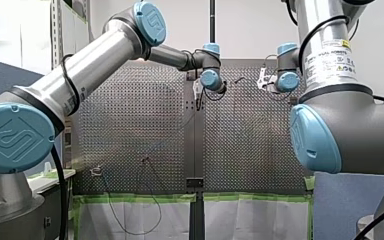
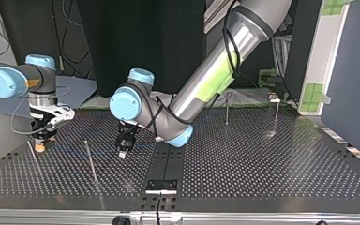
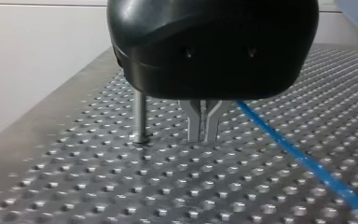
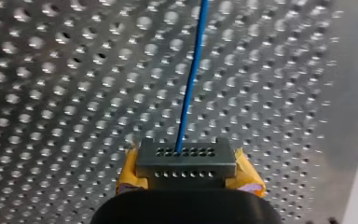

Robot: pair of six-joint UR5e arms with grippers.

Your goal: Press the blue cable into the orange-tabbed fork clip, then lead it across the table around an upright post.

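The blue cable [image 4: 192, 79] is pinched by my right pincer [image 4: 186, 157]. In the right wrist view it is seen to run out from the grey, hole-dotted fingertips, which are pressed together on it, and to lead straight ahead over the perforated bench [image 4: 51, 93]. Yellow pads [image 4: 248, 176] are shown at either side of those fingertips. In the top view this pincer is held low at the view's left, pointing down at the bench; whether its tip touches the surface cannot be told. My left pincer [image 3: 204, 125] is black, and its metal fingers [image 3: 193, 121] are pressed together with nothing held between them. It is pointed down at the bench with the tips close to the surface, though contact cannot be made out. An upright post [image 3: 140, 116] is set in the bench just beside the fingers and apart from them. On the fingers' other side the blue cable is seen running low over the bench, near them but untouched by them, until it is hidden behind the pincer's body. In the top view my left pincer is placed near the bench's middle, and a thin rod [image 2: 93, 161] is seen between the two pincers. In the front view both pincers are found at the bench's far end, well apart from each other.
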